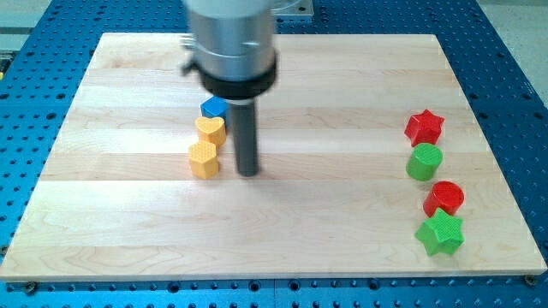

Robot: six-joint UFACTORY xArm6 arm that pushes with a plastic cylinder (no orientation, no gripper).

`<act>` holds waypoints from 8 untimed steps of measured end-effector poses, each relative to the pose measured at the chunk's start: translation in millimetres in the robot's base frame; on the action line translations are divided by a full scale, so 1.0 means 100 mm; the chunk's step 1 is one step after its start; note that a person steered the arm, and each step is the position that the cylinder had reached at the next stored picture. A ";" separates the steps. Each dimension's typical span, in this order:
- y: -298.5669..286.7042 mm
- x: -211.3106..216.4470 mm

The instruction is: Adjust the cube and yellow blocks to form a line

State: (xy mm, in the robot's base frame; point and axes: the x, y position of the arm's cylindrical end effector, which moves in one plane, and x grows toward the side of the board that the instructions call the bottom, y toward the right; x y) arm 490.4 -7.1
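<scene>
Blue perforated metal base (514, 51), dotted with regular holes, surrounding the desk on all visible sides.

Pale wooden desk (325, 214), made of long planks with light grain, smooth, lying flat on the base.

Arm housing (233, 43), grey cylinder with a black collar, above the desk's upper middle; a straight dark rod hangs from it. No hand is fitted, so no open or closed state applies.

My tip (248, 174), standing on the desk just right of the yellow hexagonal block; whether it touches cannot be told.

Task blocks, a short upright column left of the rod:
- blue cube (213, 106), uppermost, partly hidden by the collar;
- yellow heart-shaped block (211, 129), just below the cube;
- yellow hexagonal block (204, 159), lowest, close under the heart.

Other blocks, a column well to the right of the rod, top to bottom: red star (424, 127), green cylinder (424, 162), red cylinder (444, 198), green star (440, 233).
</scene>
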 end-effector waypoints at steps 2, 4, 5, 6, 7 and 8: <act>-1.55 0.80; -2.10 -0.48; -2.09 -0.86; -1.63 -1.13; -1.38 -1.11; -0.89 -1.09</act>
State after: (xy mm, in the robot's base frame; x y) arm 381.9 -96.6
